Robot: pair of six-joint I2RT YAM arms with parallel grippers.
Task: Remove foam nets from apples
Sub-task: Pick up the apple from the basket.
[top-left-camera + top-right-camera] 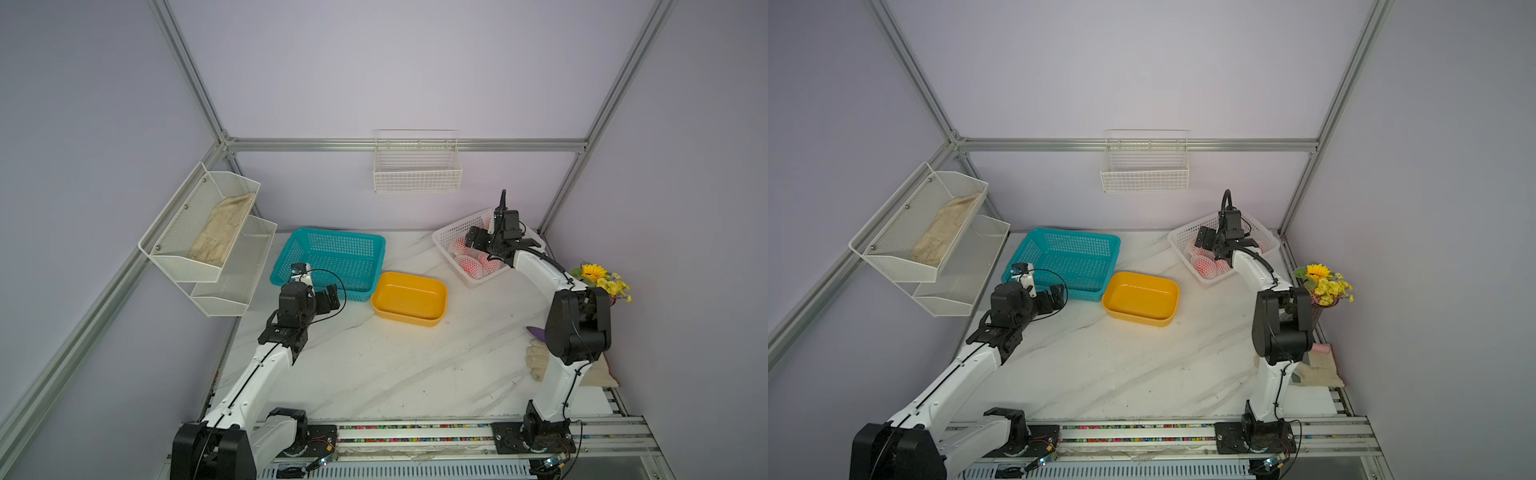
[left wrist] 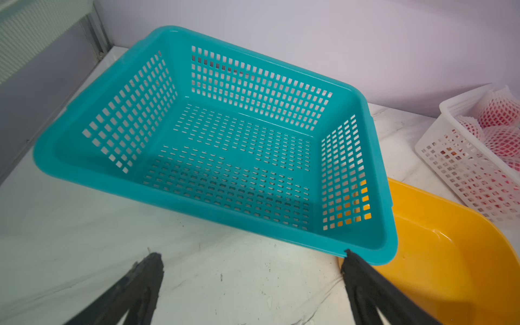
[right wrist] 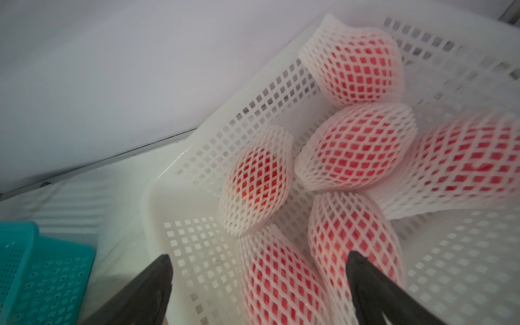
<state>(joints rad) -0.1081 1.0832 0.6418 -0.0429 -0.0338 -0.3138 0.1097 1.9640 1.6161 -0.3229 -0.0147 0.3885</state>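
The right gripper hangs wide open and empty just above the white rigid plastic lattice basket. Inside that basket lie six round red apples, each sleeved in white soft foam nets. The left gripper, also open and empty, hovers well apart from that basket.

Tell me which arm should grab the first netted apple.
Right. Its open gripper hangs over the apples in the white basket; the left gripper faces the empty teal basket, well away.

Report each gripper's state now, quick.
Left gripper: open, holding nothing, near the teal basket.
Right gripper: open, holding nothing, above the netted apples.
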